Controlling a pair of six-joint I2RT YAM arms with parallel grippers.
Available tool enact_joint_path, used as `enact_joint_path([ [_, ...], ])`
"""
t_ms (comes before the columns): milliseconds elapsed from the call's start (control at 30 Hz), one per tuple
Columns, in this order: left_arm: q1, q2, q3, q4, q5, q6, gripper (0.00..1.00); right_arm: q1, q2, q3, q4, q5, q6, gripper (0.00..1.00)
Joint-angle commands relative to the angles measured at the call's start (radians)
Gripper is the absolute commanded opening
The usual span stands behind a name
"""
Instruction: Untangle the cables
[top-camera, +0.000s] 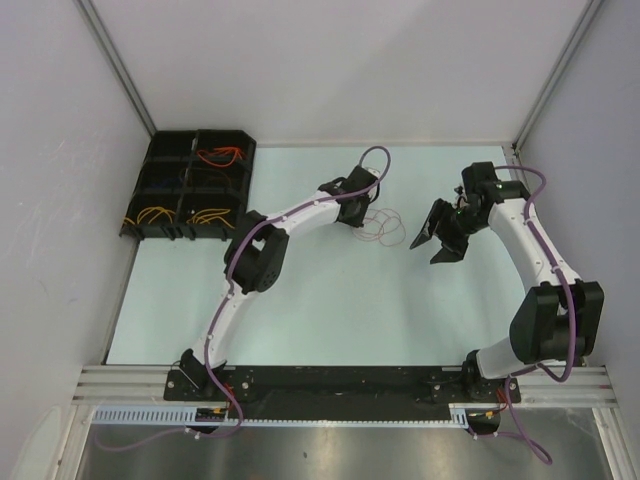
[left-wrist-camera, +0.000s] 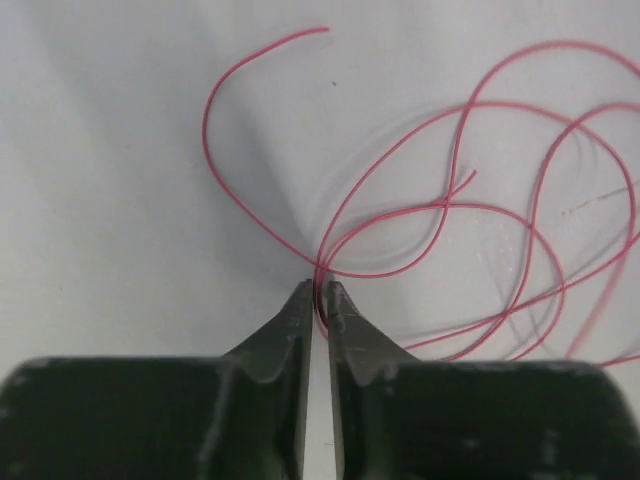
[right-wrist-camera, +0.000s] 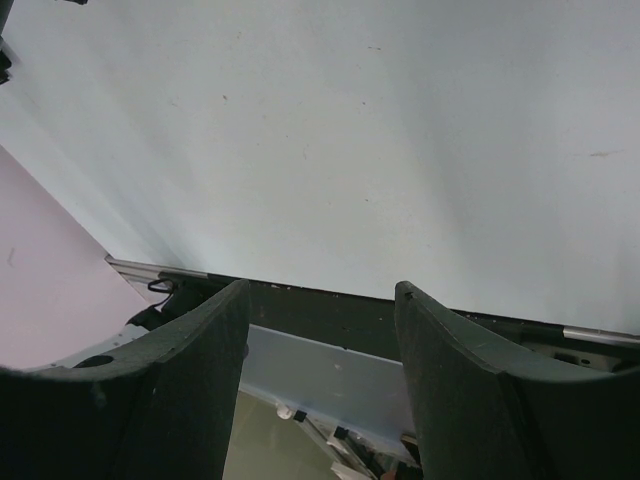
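The left gripper (left-wrist-camera: 320, 290) stands almost shut, and its tips seem to pinch the pinkish-red cable (left-wrist-camera: 445, 203) at a place where strands cross. From this pinch the loops spread to the right over the table (top-camera: 300, 310), toward the right gripper (top-camera: 437, 243), which hangs open and empty, a little apart. We judge that the coming pull must go left, away from the loops.

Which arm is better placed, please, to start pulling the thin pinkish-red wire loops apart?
Left, probably: the left fingers pinch the thin pinkish-red wire loops at a crossing on the pale table, while the right fingers stand open off to the side, touching nothing.
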Motion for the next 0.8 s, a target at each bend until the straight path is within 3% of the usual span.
enact_joint_path([
  [0,0.0,0.0,-0.044,-0.009,-0.057,0.012,0.01,0.011,0.011,-0.002,-0.005,-0.005,-0.005,0.64],
  [267,0.012,-0.089,-0.032,-0.033,-0.042,-0.07,0.0,0.028,0.033,-0.002,0.035,-0.051,0.023,0.64],
  [433,0.092,-0.19,-0.034,-0.062,0.053,-0.197,0.0,0.059,0.048,0.0,0.09,-0.085,0.047,0.64],
  [767,0.222,-0.385,0.03,-0.139,0.021,-0.268,0.0,0.077,0.043,-0.002,0.162,-0.128,0.046,0.64],
])
